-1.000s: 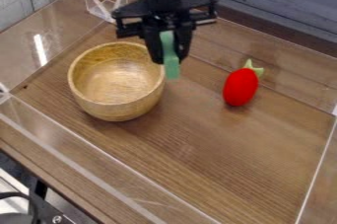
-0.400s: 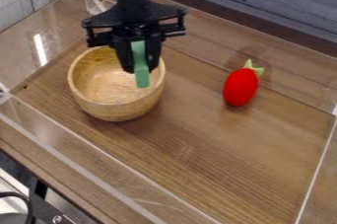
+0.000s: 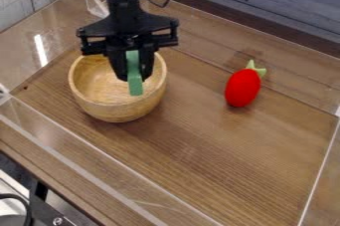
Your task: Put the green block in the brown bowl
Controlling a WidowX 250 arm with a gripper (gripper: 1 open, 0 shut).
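My gripper (image 3: 133, 56), clamped on the green block (image 3: 134, 74), sits over the brown bowl (image 3: 118, 89). Block hangs upright below my fingertips, in front of the bowl's inside. Red strawberry (image 3: 244, 88) well apart, right of me.

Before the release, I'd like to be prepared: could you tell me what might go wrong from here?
The green block hangs upright from the gripper over the bowl, so it may topple when released. It is also nearer the bowl's right side, so it could end up leaning on the rim.
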